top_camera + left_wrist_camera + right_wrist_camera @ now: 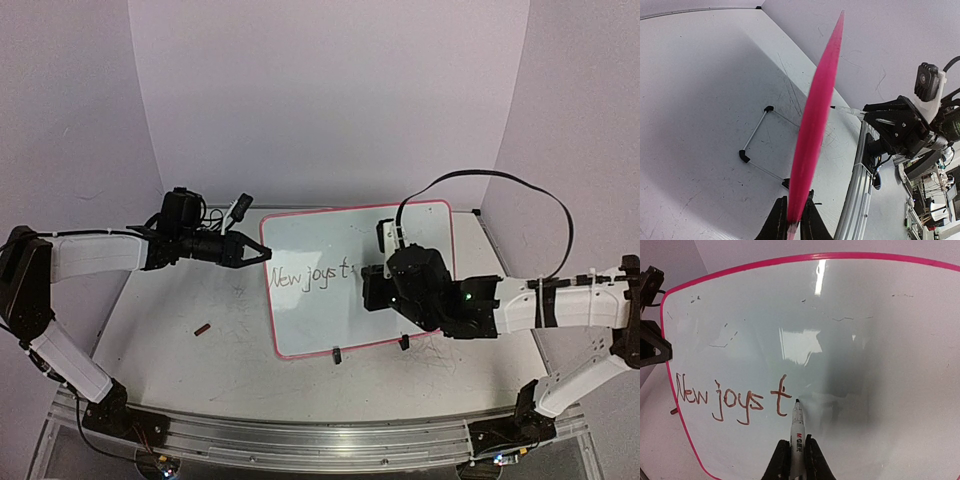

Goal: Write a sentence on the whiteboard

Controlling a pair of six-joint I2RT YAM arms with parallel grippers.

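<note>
Holding a marker (796,432) (hidden from above) are right jaws; left jaws clamp whiteboard (312,322).

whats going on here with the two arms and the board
The left tool is shut on the pink rim of the whiteboard, holding it steady. The right tool grips a marker, its tip at the board just after a letter t. The sentence reads "New joys t" so far.
</note>
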